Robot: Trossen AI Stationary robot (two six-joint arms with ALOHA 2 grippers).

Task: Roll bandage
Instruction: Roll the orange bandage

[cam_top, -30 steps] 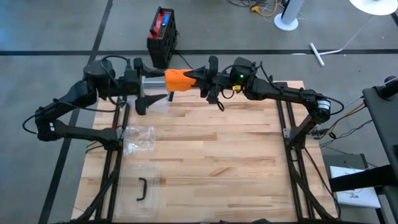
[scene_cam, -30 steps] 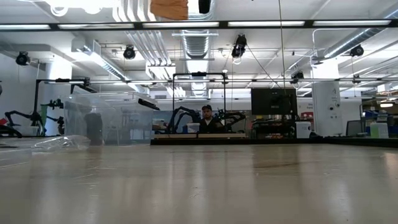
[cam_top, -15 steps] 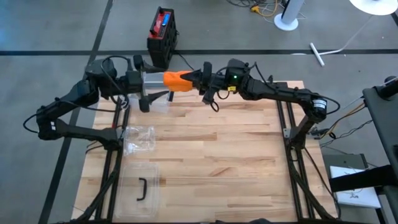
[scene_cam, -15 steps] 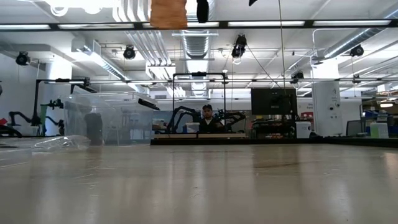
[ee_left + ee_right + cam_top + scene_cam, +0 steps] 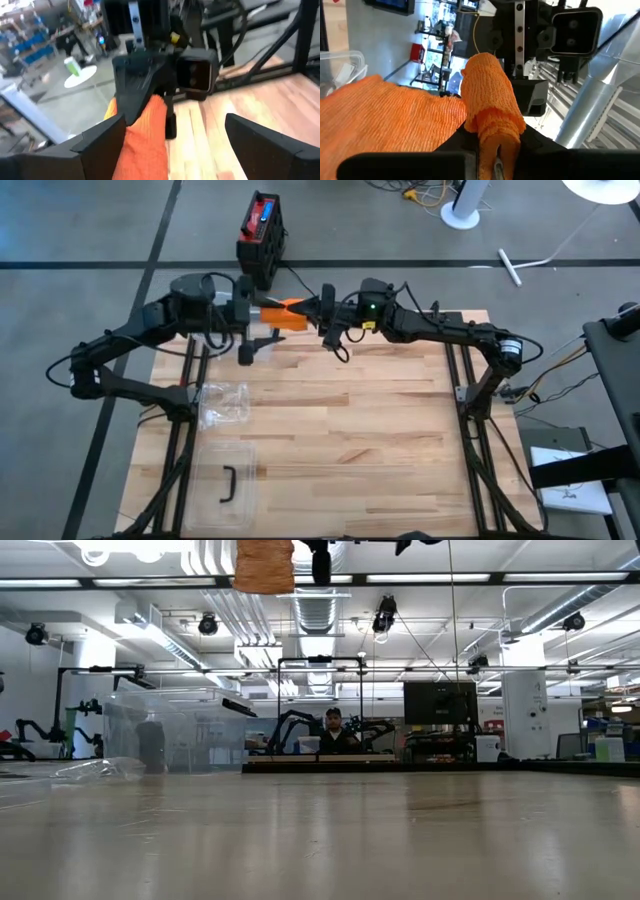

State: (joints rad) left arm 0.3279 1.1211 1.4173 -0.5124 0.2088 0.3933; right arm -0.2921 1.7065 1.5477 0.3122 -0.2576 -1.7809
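Note:
An orange bandage (image 5: pixel 284 308) hangs high over the table's far edge, between my two grippers. It also shows in the low view as the bandage (image 5: pixel 265 565), far above the tabletop. My right gripper (image 5: pixel 322 316) comes in from the right and is shut on it. In the right wrist view the bandage is a thick roll (image 5: pixel 490 97) with a loose sheet (image 5: pixel 385 125) spreading to one side. My left gripper (image 5: pixel 256 322) comes from the left and is wide open. Its two fingers (image 5: pixel 95 142) stand on either side of the bandage (image 5: pixel 145 137). My right gripper pinches the roll's near end (image 5: pixel 495 140) between its two fingers. They lie about level and come from the table's right. The roll sticks out past the fingertips, lifted clear of the table, with the loose sheet beside it. My left gripper's finger lies close against the bandage's side (image 5: pixel 120 125); whether it touches I cannot tell.
A crumpled clear plastic bag (image 5: pixel 225 405) lies at the table's left, and a clear lid with a black handle (image 5: pixel 228 483) sits nearer the front. A black and red device (image 5: pixel 262 228) stands on the floor beyond the far edge. A person (image 5: pixel 335 730) sits in the room behind.
My left gripper has gone toward the table's right, rolling its wrist, until its open fingers stand around the bandage. My right gripper has rolled and sunk a little toward the left, and the bandage has turned with it and come slightly lower.

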